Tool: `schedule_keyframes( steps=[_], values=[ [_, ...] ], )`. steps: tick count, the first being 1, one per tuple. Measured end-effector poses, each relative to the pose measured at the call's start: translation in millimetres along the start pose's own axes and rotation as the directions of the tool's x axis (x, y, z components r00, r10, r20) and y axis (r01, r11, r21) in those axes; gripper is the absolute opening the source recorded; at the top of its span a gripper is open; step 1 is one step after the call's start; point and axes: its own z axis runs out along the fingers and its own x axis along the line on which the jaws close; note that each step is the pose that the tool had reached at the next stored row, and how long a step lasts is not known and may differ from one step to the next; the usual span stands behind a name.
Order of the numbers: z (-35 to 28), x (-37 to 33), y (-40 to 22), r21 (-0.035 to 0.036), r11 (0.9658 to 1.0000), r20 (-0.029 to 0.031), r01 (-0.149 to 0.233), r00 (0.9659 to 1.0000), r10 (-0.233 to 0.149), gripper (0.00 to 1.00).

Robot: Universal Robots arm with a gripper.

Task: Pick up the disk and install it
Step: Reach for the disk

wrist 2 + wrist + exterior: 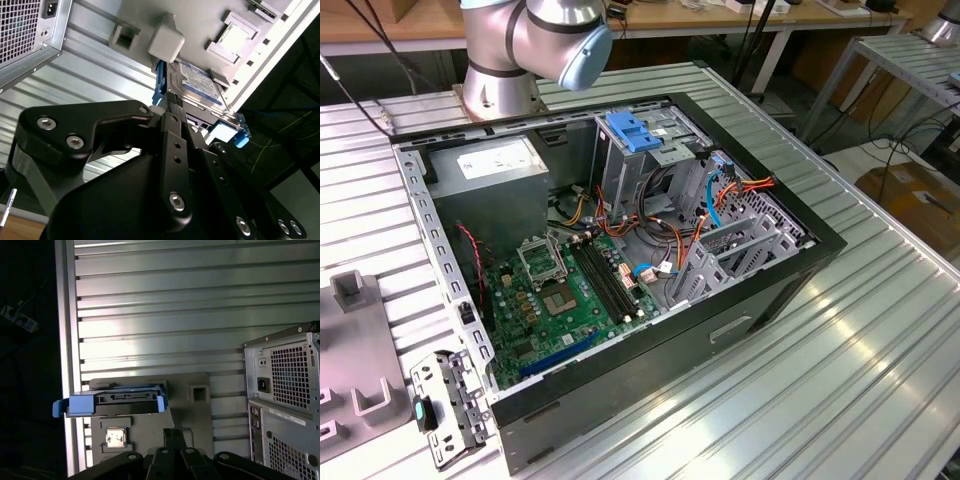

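Disk (110,402) sits on the grey plate (200,415), at the plate's edge along the worktop (175,315) rim, with a chip (115,437) just beside it. The case (285,390) stands near the plate, with bare ribbed worktop beyond. The gripper (172,102) points right at the disk's near end; it is shut, with nothing clamped.

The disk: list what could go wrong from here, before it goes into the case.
1. The disk sits on the grey fixture plate close to the table edge; an off-centre contact by the gripper might push it over the side.
2. The chip lies right beside the disk and could get knocked.
3. Loose cables crowd the drive cage and might snag the disk.
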Motion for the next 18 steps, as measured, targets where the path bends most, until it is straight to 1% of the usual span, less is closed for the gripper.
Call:
schedule_keyframes(
  steps=[4, 5, 7, 11, 12, 13, 14, 15, 18],
  values=[
    [0.7, 17.1, 0.9, 0.0, 1.0, -0.0005, 0.0, 1.0, 0.0, 0.11],
    [1.2, 25.3, 1.6, 0.0001, 1.0, -0.0018, 0.0, 1.0, 0.0, 0.11],
    [2.2, 36.8, 3.6, 0.0004, 1.0, -0.005, 0.0, 1.0, 0.0, 0.11],
    [3.7, 52.4, 5.2, 0.0008, 1.0, -0.0097, 0.0, 1.0, 0.0, 0.11],
    [4.4, 57.9, 5.6, 0.0009, 1.0, -0.0116, 0.0, 0.9999, 0.0, 0.11],
    [4.7, 60.8, 6.0, 0.001, 1.0, -0.0134, 0.0, 0.9999, 0.0, 0.11],
    [5.3, 65.1, 6.8, 0.0015, 1.0, -0.0193, 0.0, 0.9998, 0.0, 0.11],
    [6.0, 69.0, 7.2, 0.0021, 1.0, -0.0268, 0.0, 0.9996, 0.0, 0.11],
    [6.5, 71.6, 6.9, 0.0029, 1.0, -0.0362, 0.0, 0.9993, 0.001, 0.11]
  ],
)
